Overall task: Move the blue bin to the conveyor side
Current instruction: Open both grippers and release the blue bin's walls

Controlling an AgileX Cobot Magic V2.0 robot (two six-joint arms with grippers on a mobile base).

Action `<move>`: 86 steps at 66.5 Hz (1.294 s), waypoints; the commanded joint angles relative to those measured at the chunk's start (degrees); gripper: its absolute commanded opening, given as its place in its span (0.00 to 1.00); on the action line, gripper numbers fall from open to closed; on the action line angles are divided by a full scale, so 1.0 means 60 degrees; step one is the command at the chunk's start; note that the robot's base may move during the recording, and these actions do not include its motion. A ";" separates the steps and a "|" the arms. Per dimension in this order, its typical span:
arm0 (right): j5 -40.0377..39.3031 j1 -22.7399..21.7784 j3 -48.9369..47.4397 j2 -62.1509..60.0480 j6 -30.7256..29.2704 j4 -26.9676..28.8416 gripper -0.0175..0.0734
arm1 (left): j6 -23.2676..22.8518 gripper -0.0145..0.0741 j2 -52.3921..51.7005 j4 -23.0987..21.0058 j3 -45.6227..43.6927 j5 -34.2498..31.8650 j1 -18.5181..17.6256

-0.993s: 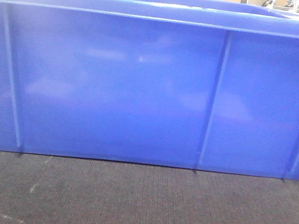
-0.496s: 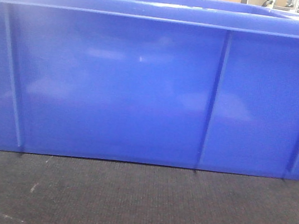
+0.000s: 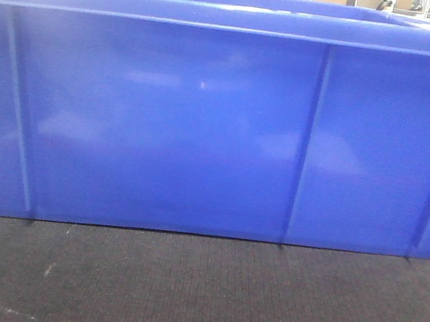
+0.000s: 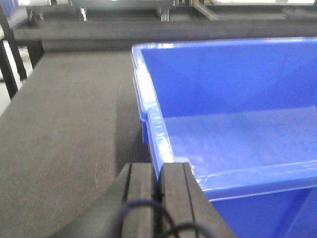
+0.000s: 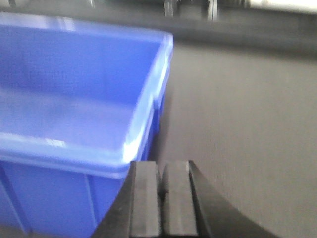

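Large glossy blue plastic bin (image 3: 204, 127) sits flat on the wide dark grey textured table, long side wall facing the front camera and filling most of that view. The base looks fully seated on the table, no tilt.

Left gripper (image 4: 157, 181): black pads pinched nearly together beside the bin's left end rim, right at the near corner. The rim runs beside the slit between the pads, so I read it as not clamped on the rim.

Right gripper (image 5: 161, 183): pads likewise narrow, at the right end rim's near corner. That view is blurred, but the pads sit closed just outside the rim, so there is no grip there.

Mirrored end-rim holds would make sense: the thickened rim is the only graspable feature on the smooth walls, and one arm per end keeps a wide tote from yawing.

Bin interior looks empty. Judging by placement, the bin is still on the table; moving it to the conveyor side looks like the remaining step.
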 commanded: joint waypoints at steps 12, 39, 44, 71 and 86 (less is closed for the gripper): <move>-0.0666 -0.0015 0.0248 -0.1359 -0.0088 -0.0137 0.09 | 0.0020 0.15 -0.0664 0.0000 0.0139 -0.0271 -0.0013; -0.0747 -0.0015 0.0248 -0.1359 -0.0088 -0.0137 0.09 | 0.0020 0.15 -0.0664 0.0000 0.0139 -0.0271 -0.0013; -0.0747 -0.0015 0.0248 -0.1359 -0.0088 -0.0137 0.09 | 0.0020 0.15 -0.0664 0.0000 0.0139 -0.0271 -0.0013; -0.0747 -0.0015 0.0248 -0.1359 -0.0088 -0.0137 0.09 | 0.0020 0.15 -0.1011 0.0000 0.0779 -0.0470 0.0159; -0.0747 -0.0015 0.0248 -0.1359 -0.0088 -0.0137 0.09 | 0.0020 0.15 -0.2300 0.0000 0.3219 -0.2762 0.0789</move>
